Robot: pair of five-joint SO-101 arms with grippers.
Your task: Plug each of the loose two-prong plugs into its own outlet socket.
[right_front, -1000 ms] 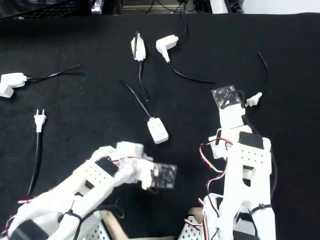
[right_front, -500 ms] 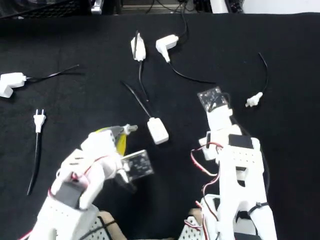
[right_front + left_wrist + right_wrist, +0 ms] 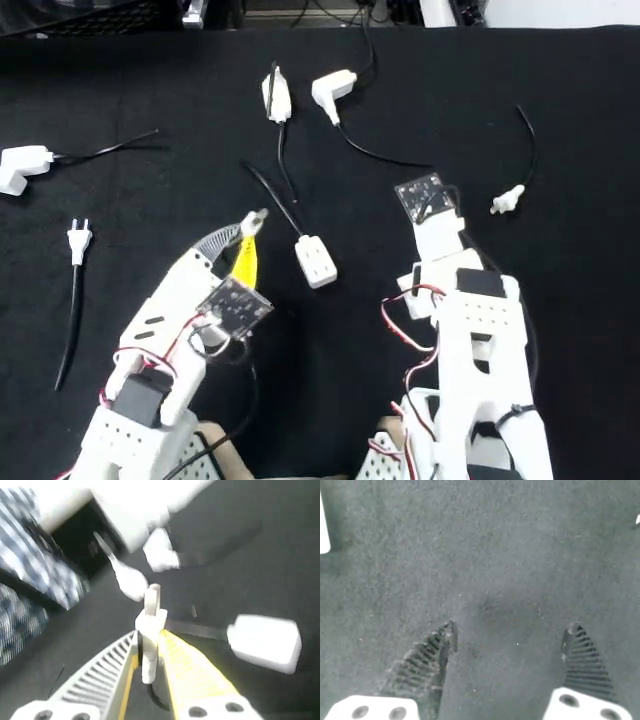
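Two hands on your rig, which one first?
The left.
Your left hand (image 3: 148, 634) is clenched on a small white two-prong plug (image 3: 151, 620), its prongs pointing away from your wrist, over the black cloth surface (image 3: 150, 200). A white rectangular outlet block (image 3: 315, 262) lies near your fingertips, apart from them.
And the right?
Your right hand (image 3: 510, 640) is released, its fingers spread wide above bare cloth, grasping nothing. A second white plug on a black cord (image 3: 508, 200) lies near that arm. A third white plug (image 3: 78, 238) lies well apart, beyond your left arm.
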